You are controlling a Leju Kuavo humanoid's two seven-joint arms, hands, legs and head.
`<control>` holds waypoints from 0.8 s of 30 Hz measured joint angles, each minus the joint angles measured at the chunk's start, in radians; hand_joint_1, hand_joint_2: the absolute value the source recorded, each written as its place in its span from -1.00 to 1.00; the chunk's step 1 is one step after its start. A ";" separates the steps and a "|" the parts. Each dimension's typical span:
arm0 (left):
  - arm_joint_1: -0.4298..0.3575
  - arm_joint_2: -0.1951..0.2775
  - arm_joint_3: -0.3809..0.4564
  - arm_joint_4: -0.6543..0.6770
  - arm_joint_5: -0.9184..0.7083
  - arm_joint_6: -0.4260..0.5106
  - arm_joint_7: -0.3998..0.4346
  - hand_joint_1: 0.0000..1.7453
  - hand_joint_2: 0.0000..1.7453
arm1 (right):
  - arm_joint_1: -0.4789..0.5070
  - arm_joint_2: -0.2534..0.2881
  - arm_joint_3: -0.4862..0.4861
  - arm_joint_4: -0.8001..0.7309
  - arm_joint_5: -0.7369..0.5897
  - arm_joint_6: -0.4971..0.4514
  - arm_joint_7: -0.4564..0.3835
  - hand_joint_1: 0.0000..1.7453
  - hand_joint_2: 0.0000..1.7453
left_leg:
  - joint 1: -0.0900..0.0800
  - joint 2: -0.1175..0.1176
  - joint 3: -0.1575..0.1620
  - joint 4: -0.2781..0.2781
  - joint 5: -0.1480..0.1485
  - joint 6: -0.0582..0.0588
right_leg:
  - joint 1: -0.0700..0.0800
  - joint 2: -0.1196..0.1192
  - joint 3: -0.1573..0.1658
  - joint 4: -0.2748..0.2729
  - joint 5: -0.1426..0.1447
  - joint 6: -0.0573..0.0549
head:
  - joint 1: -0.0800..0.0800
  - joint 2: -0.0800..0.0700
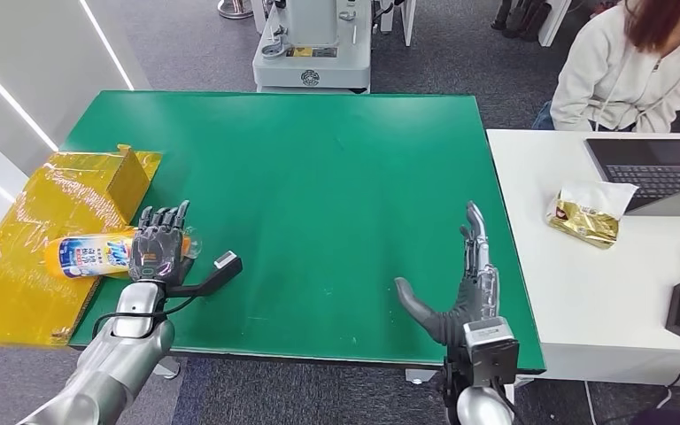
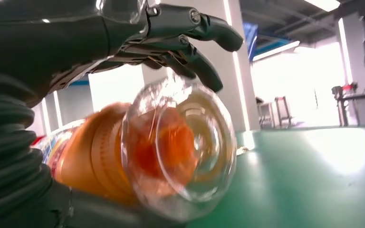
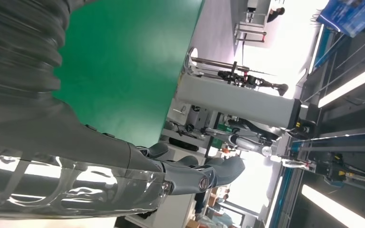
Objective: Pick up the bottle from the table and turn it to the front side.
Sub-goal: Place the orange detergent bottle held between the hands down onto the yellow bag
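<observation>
A: Nearest, at about five o'clock on the green table (image 1: 336,177): right hand (image 1: 465,297) released, fingers straight, thumb spread, grasping nothing, hovering well above the near edge.

B: And at eight o'clock?

A: Left hand (image 1: 161,251) draped over the bottle (image 1: 88,254), fingers (image 2: 195,52) arched across the clear cap end. Bottle lying on its side at the table's nine o'clock edge, body reaching out over the yellow wrapped box (image 1: 44,230), cap toward three o'clock.

B: Gripped firmly?

A: No, open and only draped over it; left wrist view too blurred to judge contact under the fingers.

B: Best way through this step?

A: Close evenly around the orange body rather than the slick cap, lift clear of the table and box before rolling, then rotate about the long axis until the label faces front. Keep the right hand parked, out of the way.

B: Hard to make out?

A: Label partly covered by the hand, so front side uncertain. Thumb placement under the bottle hidden. Farther, at one o'clock, a seated person (image 1: 629,62) cut off by the frame beside a laptop (image 1: 655,168) and a gold packet (image 1: 586,221).
</observation>
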 joint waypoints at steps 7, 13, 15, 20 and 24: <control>0.000 -0.015 0.057 -0.003 -0.097 0.000 0.050 -1.00 1.00 | -0.009 0.000 0.010 0.034 -0.007 -0.015 -0.001 -1.00 1.00 | 0.000 0.000 0.000 0.000 0.000 0.000 | 0.000 0.000 0.000 0.000 0.000 0.000 | 0.000 0.000; 0.012 -0.028 0.097 -0.011 -0.077 0.000 0.011 -1.00 1.00 | -0.006 0.000 0.008 0.040 -0.013 -0.012 0.000 -1.00 1.00 | 0.000 0.000 0.000 0.000 0.000 0.000 | 0.000 0.000 0.000 0.000 0.000 0.000 | 0.000 0.000; 0.022 -0.037 0.115 -0.023 -0.053 0.000 -0.020 -1.00 1.00 | 0.000 -0.001 0.006 0.040 -0.012 -0.010 0.000 -1.00 1.00 | 0.000 0.000 0.000 0.000 0.000 0.000 | 0.000 0.000 0.000 0.000 0.000 0.000 | 0.000 0.000; 0.044 -0.077 0.173 -0.057 0.061 0.000 -0.166 -1.00 1.00 | 0.011 -0.002 -0.002 0.043 -0.007 0.002 0.000 -1.00 1.00 | 0.000 0.000 0.000 0.000 0.000 0.000 | 0.000 0.000 0.000 -0.001 0.000 0.000 | 0.000 0.000; 0.057 -0.137 0.225 -0.082 0.213 0.000 -0.346 -1.00 1.00 | 0.015 -0.001 -0.014 0.050 0.003 0.007 -0.002 -1.00 1.00 | 0.000 -0.001 -0.001 0.000 0.000 0.000 | 0.000 -0.001 0.000 -0.001 0.000 0.000 | 0.000 0.000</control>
